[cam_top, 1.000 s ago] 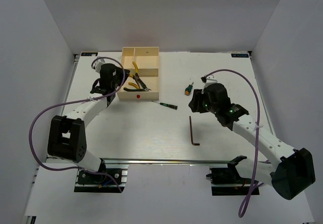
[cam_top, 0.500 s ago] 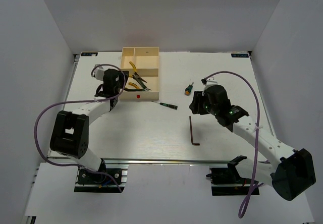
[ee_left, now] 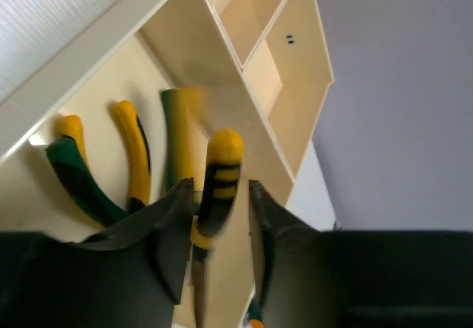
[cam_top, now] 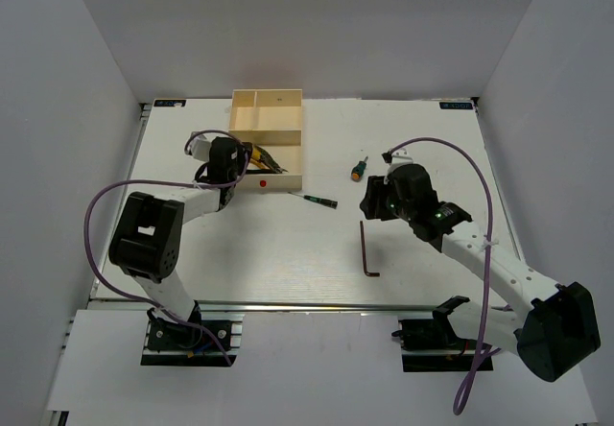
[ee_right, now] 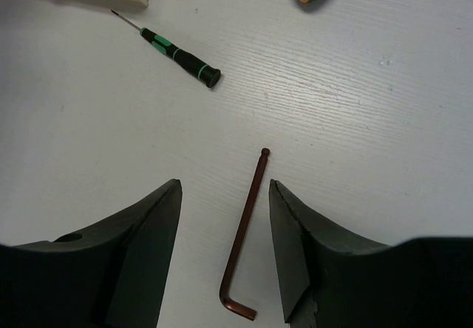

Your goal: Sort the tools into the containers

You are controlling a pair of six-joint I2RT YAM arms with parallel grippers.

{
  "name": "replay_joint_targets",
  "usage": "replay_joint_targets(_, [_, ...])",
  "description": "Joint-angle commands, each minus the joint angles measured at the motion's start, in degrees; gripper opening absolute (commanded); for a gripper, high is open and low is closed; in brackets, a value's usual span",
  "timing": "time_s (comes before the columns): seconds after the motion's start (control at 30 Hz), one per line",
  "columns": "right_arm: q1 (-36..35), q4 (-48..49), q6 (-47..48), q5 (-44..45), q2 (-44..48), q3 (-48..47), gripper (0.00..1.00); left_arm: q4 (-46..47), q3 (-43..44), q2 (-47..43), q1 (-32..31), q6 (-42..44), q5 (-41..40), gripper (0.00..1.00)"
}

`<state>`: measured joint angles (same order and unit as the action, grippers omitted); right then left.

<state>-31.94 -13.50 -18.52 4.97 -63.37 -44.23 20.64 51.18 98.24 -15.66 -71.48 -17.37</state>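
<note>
- Pliers [ee_left: 224, 151], yellow-handled: blurred over the tray's [ee_left: 295, 84] near compartment, between the left gripper's [ee_left: 219, 188] jaws; clamped or let go, cannot tell; that arm has swung to the tray's near-left corner; a drop looks underway.
- Right gripper [ee_right: 224, 185]: jaws apart over the hex key [ee_right: 242, 232], right of the table's [cam_top: 288, 253] middle; likely the next pick.

one cream rectangular open-top tray [cam_top: 278, 109] with three compartments, one large and two smaller, and one red dot [cam_top: 263, 182] on its rim. two screwdrivers, one thin green-and-black screwdriver [cam_top: 319, 199] and one stubby green screwdriver [cam_top: 358, 168], plus one dark l-shaped hex key [cam_top: 368, 250]. at least two pairs of pliers, yellow-handled pliers [ee_left: 129, 151] and green-handled pliers [ee_left: 77, 184], overlap too much for a surer count.
</note>
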Motion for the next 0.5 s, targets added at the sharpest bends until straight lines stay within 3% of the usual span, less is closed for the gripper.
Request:
replay_joint_targets(0.0, [0.1, 1.3, 1.0, 1.1, 0.8, 0.5, 0.57, 2.7, 1.9, -1.6, -0.5, -0.5, -1.3, 0.47])
replay_joint_targets(0.3, [0.0, -1.8, -0.5, 1.4, -0.4, 0.3, 0.54, -2.7, 3.4, -7.3, -1.7, 7.6, -0.5, 0.79])
replay_joint_targets(0.47, [-0.2, -5.0, -2.1, 2.0, -2.7, 0.0, 0.47, -15.2, 10.9, -9.6, -2.9, 21.4, 3.9, 0.89])
